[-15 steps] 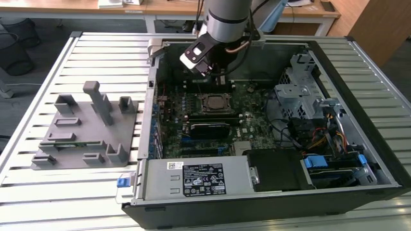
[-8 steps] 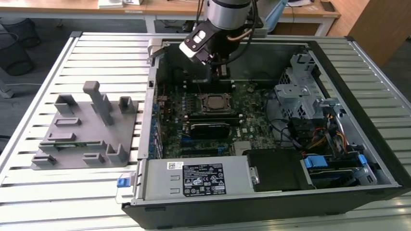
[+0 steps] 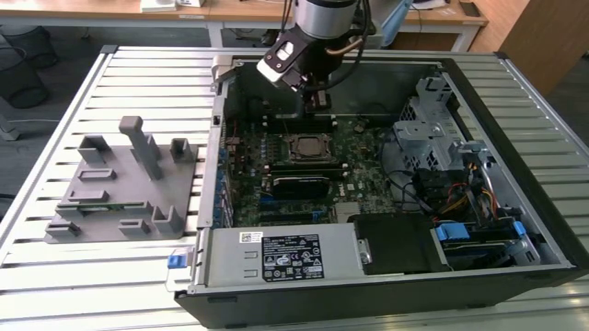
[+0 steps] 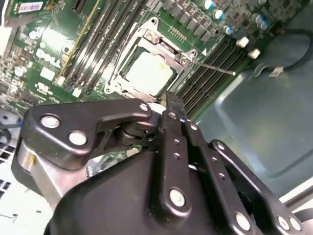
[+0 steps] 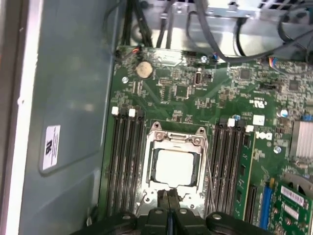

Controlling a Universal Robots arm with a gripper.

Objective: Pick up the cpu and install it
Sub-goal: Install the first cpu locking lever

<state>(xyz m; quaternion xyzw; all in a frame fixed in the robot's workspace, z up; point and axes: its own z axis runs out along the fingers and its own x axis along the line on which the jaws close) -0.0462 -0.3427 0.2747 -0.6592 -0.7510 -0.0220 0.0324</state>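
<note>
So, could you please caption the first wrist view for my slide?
Shut pincer beside the socket frame, with the cpu lying inside it on the motherboard.

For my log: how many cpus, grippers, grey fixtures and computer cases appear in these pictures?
cpu: 1
gripper: 1
grey fixture: 1
computer case: 1
Total: 4
</note>
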